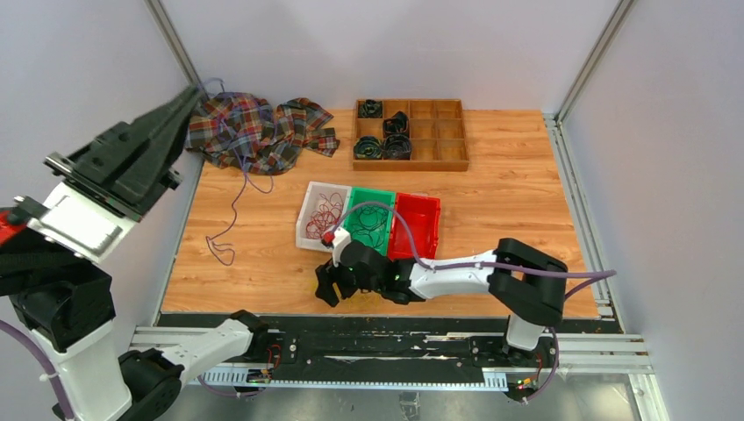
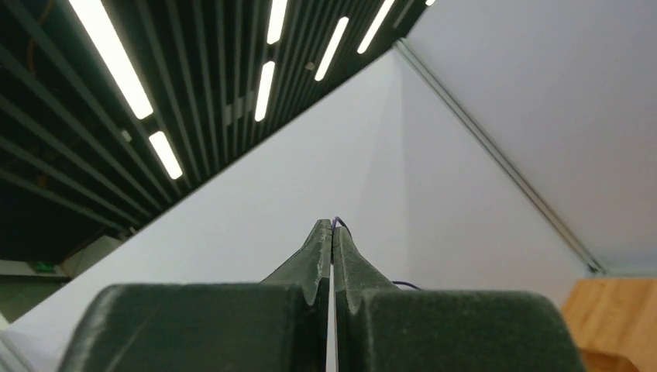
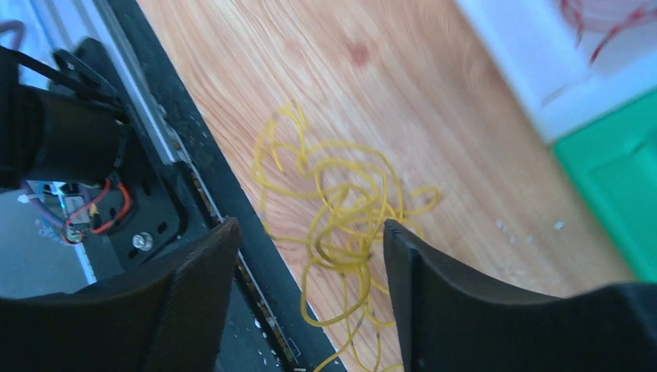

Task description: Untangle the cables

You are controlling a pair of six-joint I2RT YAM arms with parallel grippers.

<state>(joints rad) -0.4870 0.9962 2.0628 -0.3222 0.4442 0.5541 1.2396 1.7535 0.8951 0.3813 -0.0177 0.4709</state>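
Note:
My left gripper (image 1: 195,93) is raised high at the back left, shut on a thin purple cable (image 1: 235,189). The cable hangs down over the cloth and ends in a loop on the table. In the left wrist view the cable (image 2: 339,222) peeks out between the shut fingertips of the left gripper (image 2: 332,225). My right gripper (image 1: 329,285) sits low at the table's front edge. It stands open (image 3: 310,232) over a tangle of yellow cables (image 3: 341,198), touching none. Red cables (image 1: 323,213) lie in the white bin, dark cables (image 1: 372,227) in the green bin.
Three joined bins, white (image 1: 309,235), green (image 1: 354,199) and red (image 1: 418,226), stand mid-table. A plaid cloth (image 1: 254,127) lies at the back left. A wooden compartment tray (image 1: 447,136) with black coiled bands stands at the back. A black rail (image 3: 209,194) runs along the front edge.

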